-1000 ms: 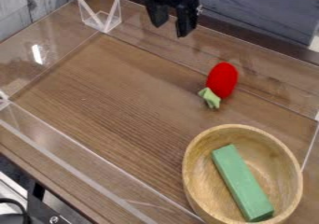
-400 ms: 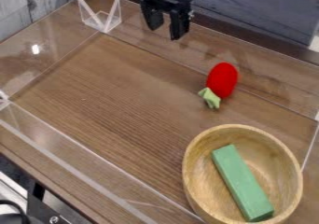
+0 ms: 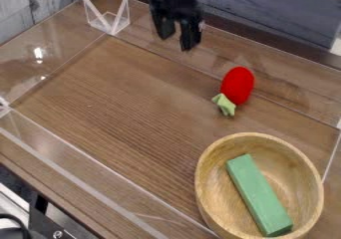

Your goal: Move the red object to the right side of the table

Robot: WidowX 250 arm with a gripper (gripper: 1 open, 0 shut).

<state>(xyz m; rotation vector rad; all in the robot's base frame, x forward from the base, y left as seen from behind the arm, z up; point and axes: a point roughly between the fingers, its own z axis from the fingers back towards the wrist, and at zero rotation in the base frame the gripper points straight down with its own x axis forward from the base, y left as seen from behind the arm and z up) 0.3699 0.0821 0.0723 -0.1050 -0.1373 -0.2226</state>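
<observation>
Tool (image 3: pixel 176 36) hangs near the far edge of the bench (image 3: pixel 120 104), its 2 fingers spread wide and holding nothing. The red object (image 3: pixel 236 86) lies well apart from it, toward the right, green leafy end pointing at the wooden bowl (image 3: pixel 213 178) with its green block (image 3: pixel 257 193). My read: the approach comes next. Best centre the spread fingers over the red body, not the leaves, and drop straight down before pinching, since that rounded shape looks likely to squirt sideways.

A dark grey wall of wooden planks (image 3: pixel 273 9) runs along the back; a dark floor (image 3: pixel 14 218) shows at the bottom left corner; soft light makes pale shiny spots on the left.
</observation>
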